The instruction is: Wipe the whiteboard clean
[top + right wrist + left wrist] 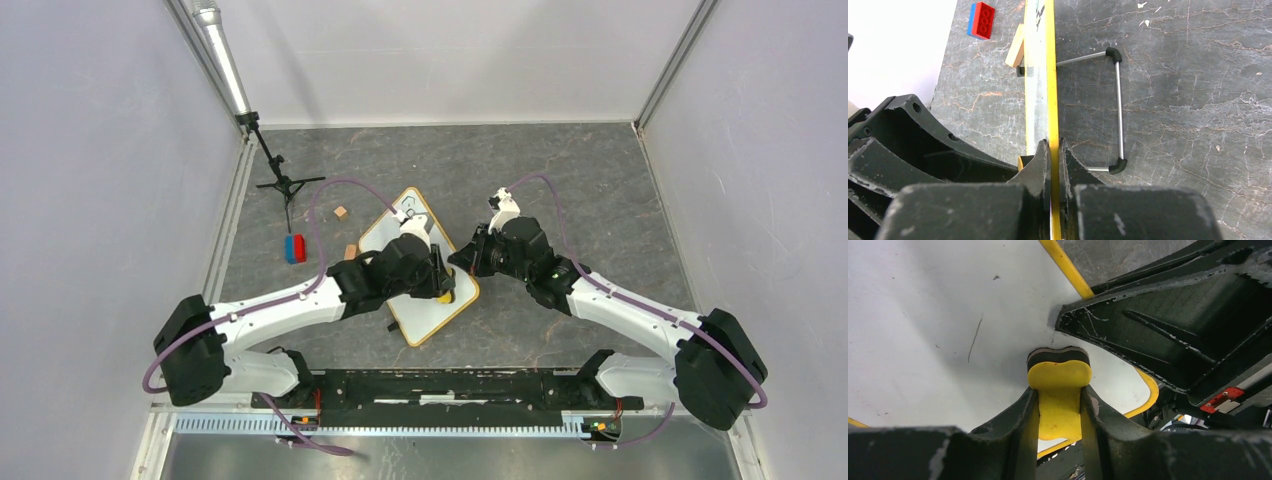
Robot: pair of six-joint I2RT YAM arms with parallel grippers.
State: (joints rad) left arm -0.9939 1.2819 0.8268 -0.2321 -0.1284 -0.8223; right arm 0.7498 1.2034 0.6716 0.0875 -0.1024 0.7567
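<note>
Grey marbled worktop point(560, 180), plain white walls around. The whiteboard point(432, 318) is held up, tilted, over mid-worktop, cornerwise to the arms. The right hand point(1054, 150) pinches its yellow frame edge, and the left hand point(1059, 400) pinches a yellow eraser point(1059, 375) at the white face. The board looks stiff, light and slick, so I'd hold it by the frame.

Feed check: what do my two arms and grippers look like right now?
Both arms match: the left arm and right arm have white links with bulky black joints. A purple cable loops along each. The left gripper and right gripper have scuffed matte-black, tapered fingers.
</note>
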